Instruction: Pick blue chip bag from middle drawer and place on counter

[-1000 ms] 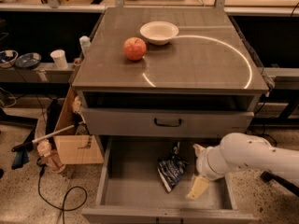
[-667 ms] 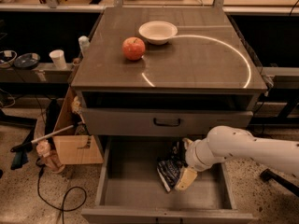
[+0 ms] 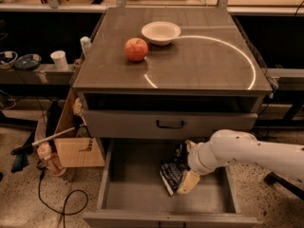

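The blue chip bag (image 3: 168,175) lies crumpled on the floor of the open middle drawer (image 3: 135,182), right of its centre. My gripper (image 3: 184,168) is low inside the drawer, right against the bag's right side, on a white arm (image 3: 247,151) that reaches in from the right. The bag rests on the drawer floor. The counter (image 3: 204,61) above is grey-brown with a pale arc across it.
A red apple (image 3: 136,49) and a white bowl (image 3: 161,32) sit on the counter's back left. The closed drawer front with a black handle (image 3: 170,124) overhangs the open drawer. A cardboard box (image 3: 76,148) and a cable (image 3: 64,205) lie on the floor at left.
My arm has swung left across the drawer, from its right side to the chip bag, and the gripper now sits against the bag.
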Robot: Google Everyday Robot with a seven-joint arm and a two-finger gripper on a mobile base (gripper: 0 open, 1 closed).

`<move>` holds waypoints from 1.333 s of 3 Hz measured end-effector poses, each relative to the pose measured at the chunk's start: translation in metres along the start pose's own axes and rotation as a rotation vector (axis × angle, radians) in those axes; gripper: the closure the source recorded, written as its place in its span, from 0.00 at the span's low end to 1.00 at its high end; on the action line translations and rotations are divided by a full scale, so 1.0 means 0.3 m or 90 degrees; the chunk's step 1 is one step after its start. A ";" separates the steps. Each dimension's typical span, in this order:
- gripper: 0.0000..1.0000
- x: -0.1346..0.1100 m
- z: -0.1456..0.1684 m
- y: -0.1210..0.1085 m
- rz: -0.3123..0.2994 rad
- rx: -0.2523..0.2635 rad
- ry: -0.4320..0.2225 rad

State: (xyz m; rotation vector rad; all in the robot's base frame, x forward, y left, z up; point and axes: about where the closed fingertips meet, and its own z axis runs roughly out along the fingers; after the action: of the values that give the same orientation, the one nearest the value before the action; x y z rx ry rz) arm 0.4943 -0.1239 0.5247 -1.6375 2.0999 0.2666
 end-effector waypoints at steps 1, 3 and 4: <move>0.00 0.006 0.099 0.035 -0.008 -0.012 -0.010; 0.00 0.023 0.281 0.056 -0.007 -0.058 -0.012; 0.00 -0.016 0.399 -0.019 -0.020 -0.065 -0.017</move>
State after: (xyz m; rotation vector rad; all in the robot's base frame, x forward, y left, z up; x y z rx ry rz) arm 0.5290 -0.0709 0.4230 -1.7145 2.0686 0.3904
